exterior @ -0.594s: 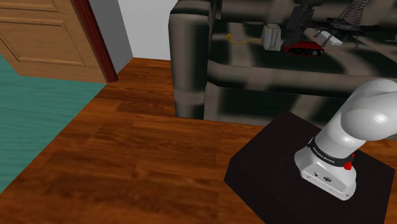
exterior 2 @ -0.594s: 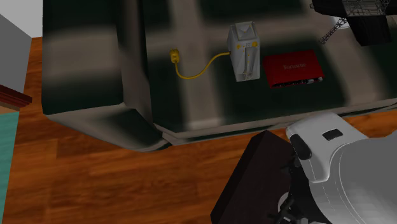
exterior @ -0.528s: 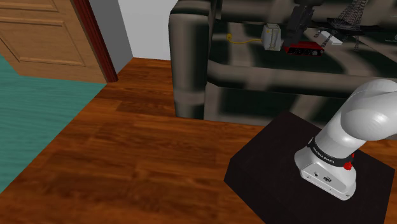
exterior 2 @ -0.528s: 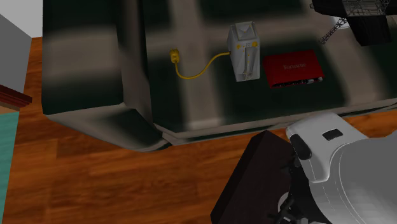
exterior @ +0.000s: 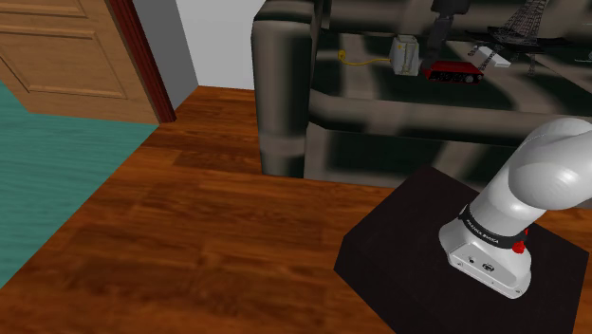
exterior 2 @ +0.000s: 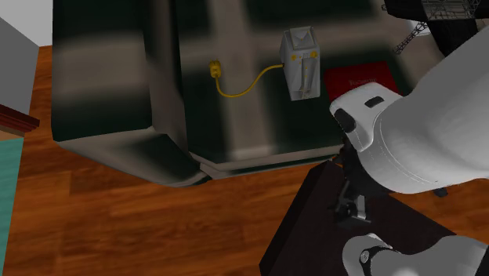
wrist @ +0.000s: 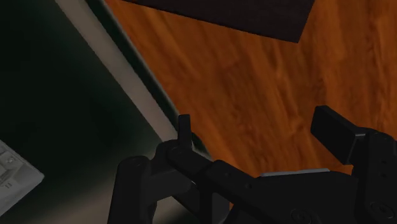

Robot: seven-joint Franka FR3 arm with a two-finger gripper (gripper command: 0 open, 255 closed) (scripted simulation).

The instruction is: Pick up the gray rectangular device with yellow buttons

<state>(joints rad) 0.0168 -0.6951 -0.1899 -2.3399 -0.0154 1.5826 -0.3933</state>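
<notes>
The white arm [exterior: 541, 180] stands on its dark box stand [exterior: 398, 237], set on the brown wooden floor [exterior: 190, 237]. In the wrist view the black gripper [wrist: 259, 130] has its fingers spread apart with nothing between them, above the floor beside the sofa's front edge. Farther off, on the seat of the dark checked sofa [exterior: 285, 85], sits the gray rectangular device with yellow buttons [exterior 2: 301, 59]. A yellow cable [exterior 2: 239, 86] runs from it toward the armrest. Just beside the device lies a flat red box [exterior: 453, 71].
</notes>
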